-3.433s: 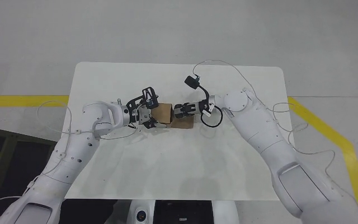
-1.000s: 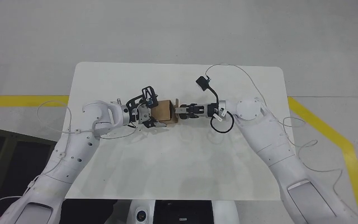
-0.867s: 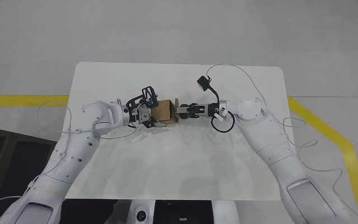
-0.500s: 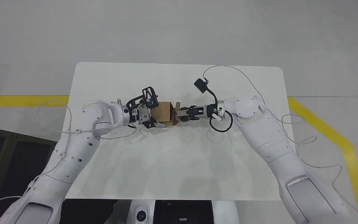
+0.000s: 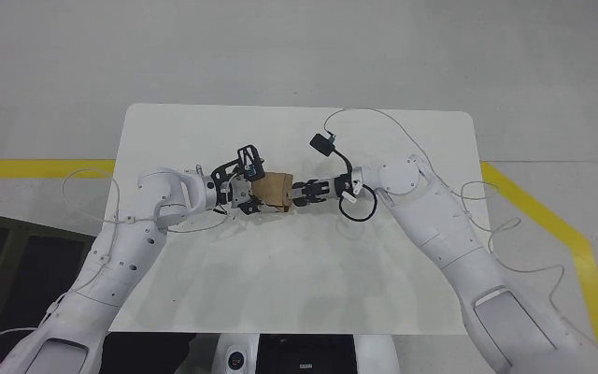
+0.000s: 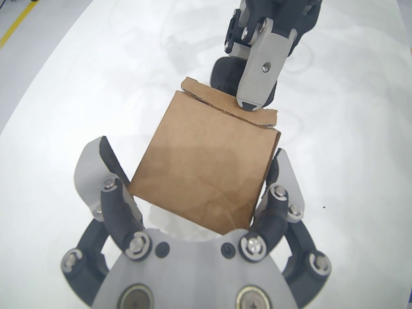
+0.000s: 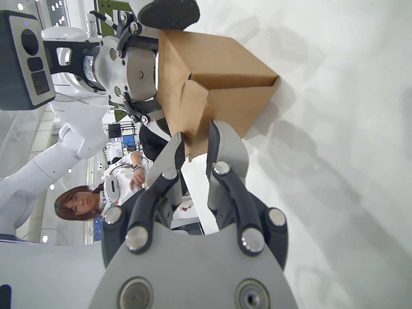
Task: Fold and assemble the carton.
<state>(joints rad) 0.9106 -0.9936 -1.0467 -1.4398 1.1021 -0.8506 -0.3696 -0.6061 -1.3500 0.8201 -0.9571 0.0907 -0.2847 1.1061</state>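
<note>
The brown carton (image 5: 274, 189) is held in the air above the middle of the white table (image 5: 299, 280), its open end facing the right arm. My left gripper (image 5: 249, 188) is wide open around the carton (image 6: 206, 168), with one finger (image 6: 107, 162) against each side wall. My right gripper (image 5: 297, 194) is at the open end, shut on an end flap (image 7: 196, 136) that sits between its fingers (image 7: 222, 143). In the left wrist view the right gripper (image 6: 252, 102) pinches the carton's far edge. The inside of the carton (image 7: 222, 75) shows as hollow.
A loose cable (image 5: 392, 117) loops over the table's far right part from the right wrist camera (image 5: 323, 143). Bare table surface lies on all sides of the carton, widest toward the near edge (image 5: 290, 329).
The right arm has swung in toward the carton and its wrist has turned. The flap it holds is now bent closer against the open end. The left gripper has kept still.
</note>
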